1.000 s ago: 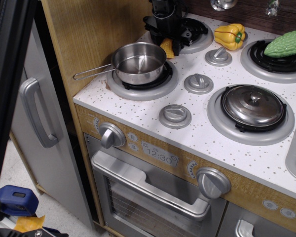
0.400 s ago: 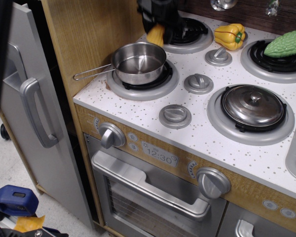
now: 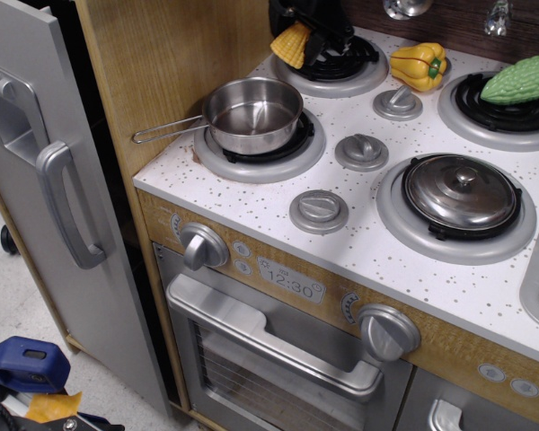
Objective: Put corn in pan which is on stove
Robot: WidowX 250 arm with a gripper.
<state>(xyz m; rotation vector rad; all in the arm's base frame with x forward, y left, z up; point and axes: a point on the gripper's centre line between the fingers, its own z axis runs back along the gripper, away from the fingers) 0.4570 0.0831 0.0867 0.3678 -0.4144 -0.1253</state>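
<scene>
The corn [image 3: 291, 44], a small yellow-orange ridged piece, hangs in the air at the top of the view, held by my black gripper [image 3: 303, 38]. The gripper is shut on it, above the back left burner and behind the pan. The pan [image 3: 252, 113], a small shiny steel saucepan with a wire loop handle pointing left, stands empty on the front left burner of the stove [image 3: 359, 229]. The corn is raised, a short way behind and to the right of the pan's rim.
A yellow bell pepper [image 3: 419, 65] lies at the back middle. A green bumpy vegetable [image 3: 523, 77] rests on the back right burner. A domed steel lid [image 3: 460, 193] covers the front right burner. A wooden wall rises left of the pan.
The gripper took hold of the corn beside the back left burner and lifted it off the stove top, first shifting left, now higher above the back burner.
</scene>
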